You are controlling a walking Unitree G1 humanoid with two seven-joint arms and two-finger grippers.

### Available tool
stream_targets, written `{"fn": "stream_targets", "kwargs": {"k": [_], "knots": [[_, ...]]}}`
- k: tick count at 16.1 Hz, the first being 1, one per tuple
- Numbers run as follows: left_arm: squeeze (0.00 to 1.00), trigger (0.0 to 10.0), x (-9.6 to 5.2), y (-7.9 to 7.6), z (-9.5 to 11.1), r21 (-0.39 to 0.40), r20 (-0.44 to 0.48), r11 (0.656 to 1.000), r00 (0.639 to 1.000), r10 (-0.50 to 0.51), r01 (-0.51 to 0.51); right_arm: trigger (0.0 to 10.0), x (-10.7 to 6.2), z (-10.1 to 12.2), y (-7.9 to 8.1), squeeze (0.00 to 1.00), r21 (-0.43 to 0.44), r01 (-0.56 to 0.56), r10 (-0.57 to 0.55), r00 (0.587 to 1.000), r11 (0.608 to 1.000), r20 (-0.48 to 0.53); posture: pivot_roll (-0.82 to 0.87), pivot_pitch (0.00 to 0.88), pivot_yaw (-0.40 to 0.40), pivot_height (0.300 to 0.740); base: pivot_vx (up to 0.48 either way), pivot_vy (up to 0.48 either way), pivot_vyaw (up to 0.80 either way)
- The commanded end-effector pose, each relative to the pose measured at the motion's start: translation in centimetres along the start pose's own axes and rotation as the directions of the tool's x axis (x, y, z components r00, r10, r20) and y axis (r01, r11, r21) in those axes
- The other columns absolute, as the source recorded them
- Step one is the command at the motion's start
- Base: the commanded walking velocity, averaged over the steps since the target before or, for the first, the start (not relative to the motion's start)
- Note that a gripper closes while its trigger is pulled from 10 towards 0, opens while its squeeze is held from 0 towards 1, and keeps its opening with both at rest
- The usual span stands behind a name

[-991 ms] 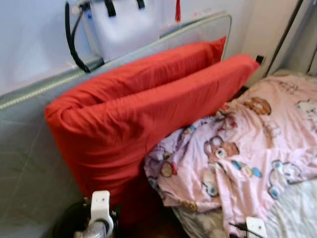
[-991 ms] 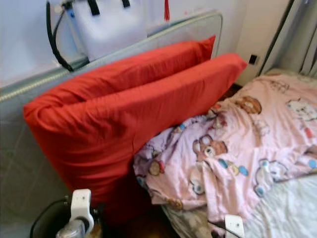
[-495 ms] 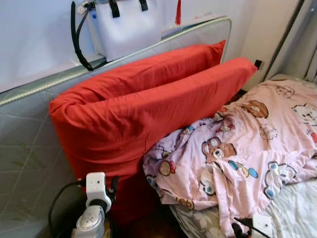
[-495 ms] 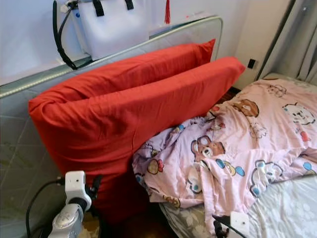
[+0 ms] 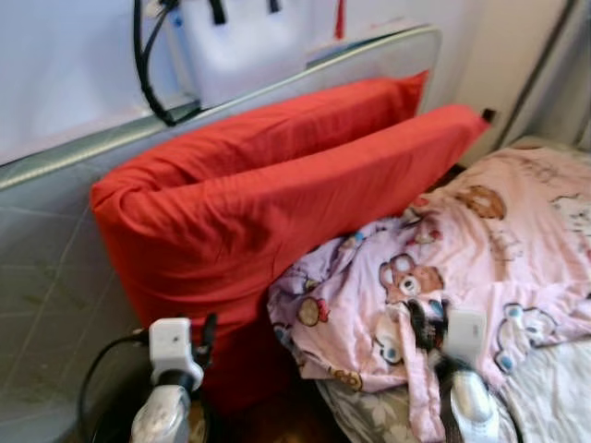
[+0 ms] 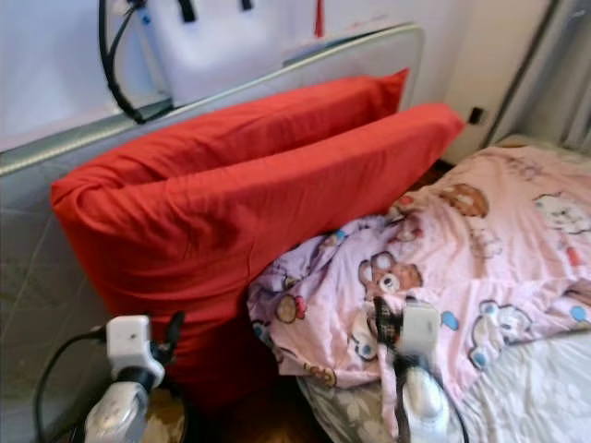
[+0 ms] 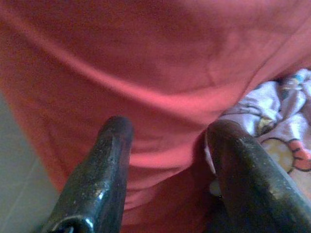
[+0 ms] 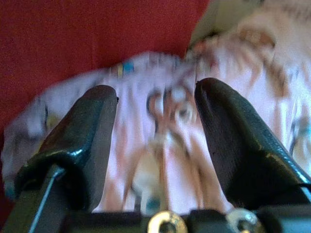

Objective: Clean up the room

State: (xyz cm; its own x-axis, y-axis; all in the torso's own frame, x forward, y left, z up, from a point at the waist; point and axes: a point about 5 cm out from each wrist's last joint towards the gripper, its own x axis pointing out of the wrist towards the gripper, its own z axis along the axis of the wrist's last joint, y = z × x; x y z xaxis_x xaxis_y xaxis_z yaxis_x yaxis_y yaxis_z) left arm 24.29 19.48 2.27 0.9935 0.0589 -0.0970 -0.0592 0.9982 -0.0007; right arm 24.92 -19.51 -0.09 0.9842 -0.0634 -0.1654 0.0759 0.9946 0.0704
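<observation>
Robot reaches for the crumpled pink bear-print quilt (image 5: 480,268) on the bed.
Its right gripper (image 8: 155,141), fingers spread, hovers above the quilt beside the folded red mattress (image 5: 268,212); left gripper (image 7: 167,145) waits open. Best pinch a thick fold squarely.

folded mattress left, blanket (image 5: 480,258) right

Silver arms, white wrists, glossy black-fingered tools (image 7: 167,170).
</observation>
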Motion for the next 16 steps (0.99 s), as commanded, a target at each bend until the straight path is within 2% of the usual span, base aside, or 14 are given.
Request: {"fn": "stream_targets", "kwargs": {"k": [1,6,8,10,11,13,16], "knots": [[0.00,10.0,0.2,0.0,0.7,0.005,0.020,1.000,1.000,-0.002,0.002,10.0,0.1,0.3,0.1,0.00,0.012,-0.001,0.000,1.000,1.000,0.014,-0.04,0.000,0.019,0.740,0.000,0.000,0.00],[0.00,10.0,0.1,0.3,1.9,0.013,0.036,1.000,0.999,0.001,-0.002,10.0,-0.6,0.8,-0.5,0.00,-0.011,0.032,-0.032,0.999,0.999,0.039,-0.03,0.000,0.027,0.740,0.000,0.000,0.00],[0.00,10.0,0.3,0.1,2.1,0.012,0.035,1.000,0.999,-0.009,0.009,10.0,-0.4,0.8,-0.7,0.00,-0.008,0.057,-0.057,0.998,0.998,0.012,-0.04,0.000,0.033,0.740,0.000,0.000,0.00],[0.00,10.0,0.5,-0.1,2.4,0.012,0.035,1.000,0.999,-0.016,0.015,10.0,-0.4,1.2,-1.0,0.00,-0.006,0.070,-0.070,0.997,0.998,0.026,-0.04,0.000,0.034,0.715,0.000,0.000,0.00],[0.00,10.0,0.7,-0.2,2.6,0.009,0.036,1.000,0.999,-0.018,0.017,10.0,-0.4,1.3,-0.9,0.00,-0.009,0.067,-0.066,0.997,0.998,0.025,-0.04,0.000,0.031,0.700,0.000,0.000,0.00],[0.00,10.0,0.7,-0.2,2.6,0.017,0.033,1.000,0.999,-0.024,0.024,10.0,-0.3,2.2,-0.3,0.00,0.019,0.030,-0.032,0.996,0.999,0.088,-0.04,0.000,0.029,0.695,0.000,0.000,0.00],[0.00,10.0,0.4,0.0,2.6,0.014,0.034,1.000,0.999,-0.018,0.018,10.0,-0.2,2.2,0.0,0.00,0.016,0.037,-0.038,0.996,0.999,0.077,-0.03,0.000,0.024,0.695,0.000,0.000,0.00]]}}
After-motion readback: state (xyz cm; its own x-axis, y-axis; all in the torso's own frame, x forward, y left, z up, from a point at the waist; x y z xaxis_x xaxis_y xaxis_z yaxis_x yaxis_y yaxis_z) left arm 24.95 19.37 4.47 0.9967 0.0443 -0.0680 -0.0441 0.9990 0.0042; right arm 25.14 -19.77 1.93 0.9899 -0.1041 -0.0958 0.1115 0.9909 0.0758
